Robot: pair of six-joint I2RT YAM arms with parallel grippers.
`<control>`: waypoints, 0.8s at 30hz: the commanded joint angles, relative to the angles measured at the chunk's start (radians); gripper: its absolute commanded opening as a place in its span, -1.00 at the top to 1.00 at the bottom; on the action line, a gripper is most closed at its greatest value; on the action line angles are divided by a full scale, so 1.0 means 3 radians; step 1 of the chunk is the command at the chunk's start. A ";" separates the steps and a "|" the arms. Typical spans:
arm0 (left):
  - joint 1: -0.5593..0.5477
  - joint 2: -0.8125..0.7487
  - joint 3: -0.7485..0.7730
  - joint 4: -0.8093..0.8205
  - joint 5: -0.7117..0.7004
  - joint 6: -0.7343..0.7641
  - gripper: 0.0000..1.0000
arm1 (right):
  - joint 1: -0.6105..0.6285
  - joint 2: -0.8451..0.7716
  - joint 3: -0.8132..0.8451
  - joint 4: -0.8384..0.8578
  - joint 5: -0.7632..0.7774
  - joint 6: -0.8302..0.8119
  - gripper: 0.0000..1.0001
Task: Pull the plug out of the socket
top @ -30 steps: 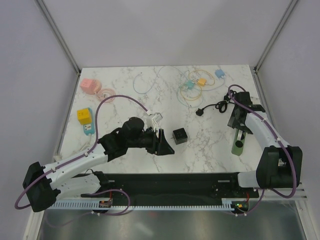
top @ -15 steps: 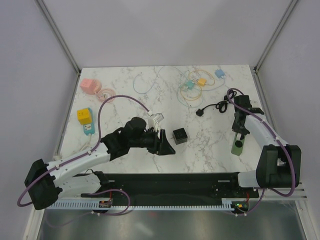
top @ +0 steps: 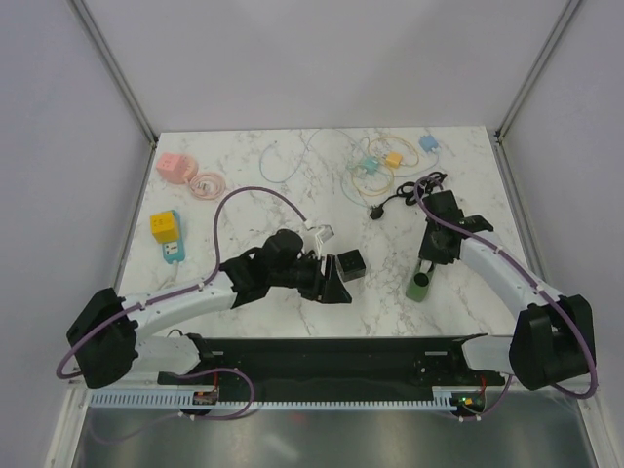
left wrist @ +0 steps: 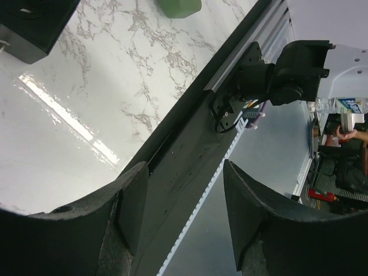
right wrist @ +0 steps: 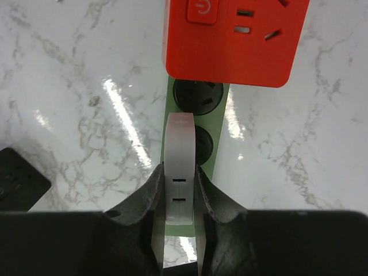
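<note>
My right gripper (right wrist: pixel 179 172) is shut on a flat white plug (right wrist: pixel 180 144) that stands in a green power strip (right wrist: pixel 210 119). In the top view the right gripper (top: pixel 429 255) sits over the green strip (top: pixel 419 286) right of centre. A red socket block (right wrist: pixel 236 40) sits on the strip's far end. My left gripper (top: pixel 334 283) is open and empty beside a black cube socket (top: pixel 352 264), which also shows in the left wrist view (left wrist: pixel 29 23). The left fingers (left wrist: pixel 135 201) point toward the table's front rail.
A black cable with plug (top: pixel 378 209) trails behind the right arm. Coloured cables and small adapters (top: pixel 382 164) lie at the back. A pink socket (top: pixel 174 166) and a yellow cube on a blue strip (top: pixel 166 228) sit at the left. A white connector is fixed to the left wrist.
My right arm has moved left, carrying the green strip with it. My left arm has reached right, up to the black cube. The black cable shifted left.
</note>
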 commanded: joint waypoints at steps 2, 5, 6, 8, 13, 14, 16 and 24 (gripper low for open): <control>-0.0128 0.0382 0.0210 0.0454 0.0116 -0.0105 -0.22 | 0.0327 -0.0205 -0.0012 0.0217 -0.0251 0.0305 1.00; -0.0250 0.0649 0.0419 0.0607 0.0183 -0.0131 0.11 | 0.0532 -0.0241 -0.0129 0.0309 -0.0241 0.0397 1.00; -0.0311 0.0817 0.0461 0.0653 0.0132 -0.0141 0.27 | 0.0593 -0.0256 -0.0155 0.0350 -0.0236 0.0428 1.00; -0.0353 0.0991 0.0563 0.0832 0.0116 -0.0202 0.49 | 0.0665 -0.0267 -0.0236 0.0427 -0.0241 0.0449 1.00; -0.0445 0.1568 0.0675 0.1297 0.0025 -0.0427 0.95 | 0.0804 -0.0287 -0.0344 0.0499 -0.0169 0.0484 1.00; -0.0460 0.1641 0.0752 0.1308 -0.0016 -0.0458 0.96 | 0.0814 -0.0287 -0.0344 0.0509 -0.0159 0.0479 1.00; -0.0511 0.1850 0.0874 0.1349 -0.0108 -0.0479 0.96 | 0.0819 -0.0287 -0.0349 0.0509 -0.0154 0.0459 1.00; -0.0542 0.2316 0.1110 0.1554 -0.0364 -0.0606 0.96 | 0.0824 -0.0333 -0.0349 0.0519 -0.0154 0.0423 1.00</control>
